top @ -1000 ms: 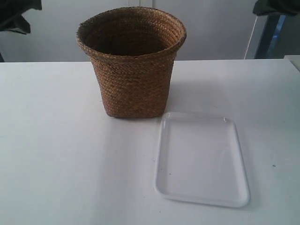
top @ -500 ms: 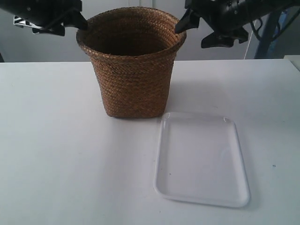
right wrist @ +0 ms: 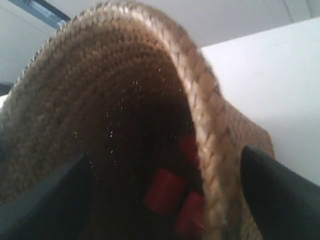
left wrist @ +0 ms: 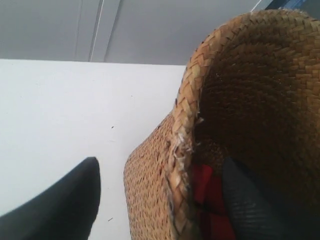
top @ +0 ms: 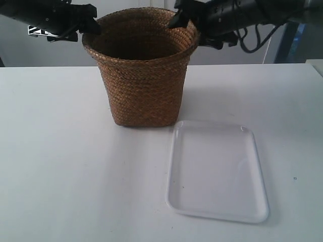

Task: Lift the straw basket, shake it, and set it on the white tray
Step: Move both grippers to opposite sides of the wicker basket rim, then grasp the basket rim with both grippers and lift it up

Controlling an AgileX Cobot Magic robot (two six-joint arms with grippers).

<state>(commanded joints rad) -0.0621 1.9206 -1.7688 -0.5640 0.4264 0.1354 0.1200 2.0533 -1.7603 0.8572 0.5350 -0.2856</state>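
Black fingers of the left gripper [left wrist: 160, 167] and the right gripper [right wrist: 165, 155] stand spread, gripping nothing, each pair astride the braided rim of the straw basket [top: 144, 91]. Below them the tapered woven basket stands on a white table [top: 60, 166] before a pale wall [left wrist: 150, 30], with red pieces [right wrist: 162, 190] in its bottom. The glossy round-cornered white tray [top: 217, 171] lies just beside its base.

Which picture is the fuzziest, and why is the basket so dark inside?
Right wrist view: fuzziest, the straw basket looks soft all over and its inside sinks into shadow, red bits barely showing. Left wrist view: weave sharper, but the close black fingers blur. Exterior view: clear, a soft shadow beside the basket, faint glare on the white tray.
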